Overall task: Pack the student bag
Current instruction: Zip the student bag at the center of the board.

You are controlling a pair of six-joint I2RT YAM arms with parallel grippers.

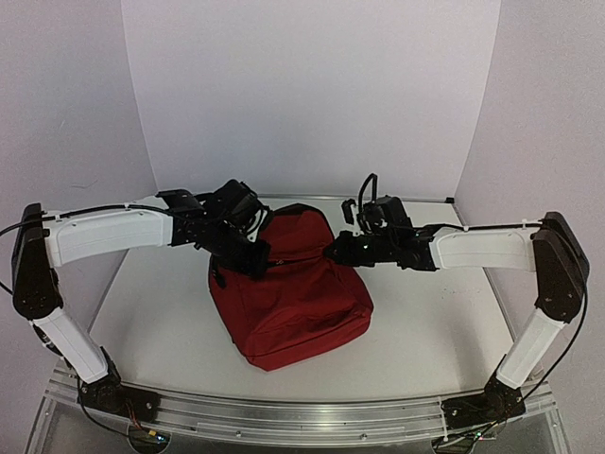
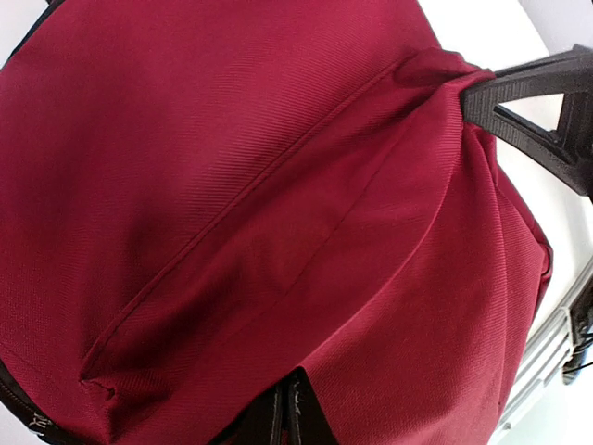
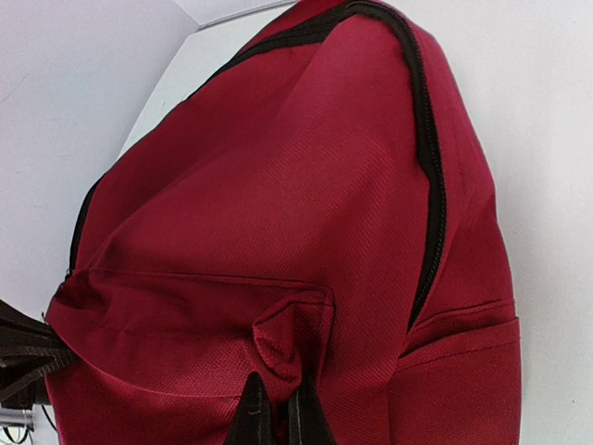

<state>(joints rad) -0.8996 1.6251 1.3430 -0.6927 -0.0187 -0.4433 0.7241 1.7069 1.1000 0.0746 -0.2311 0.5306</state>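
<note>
Two grippers: left gripper [image 2: 283, 419], right gripper [image 3: 278, 415]; jaws of each closed on a fabric fold.
Student bag [image 1: 295, 303]: table [image 1: 425, 322] centre, between them.
Risk: thin folds could slip out under pull.

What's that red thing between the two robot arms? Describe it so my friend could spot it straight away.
On the white table, midway between the two arms, lies the student bag: a dark-red fabric backpack with black zips. It is the only coloured thing there, and the left gripper and right gripper each pinch its cloth.
</note>
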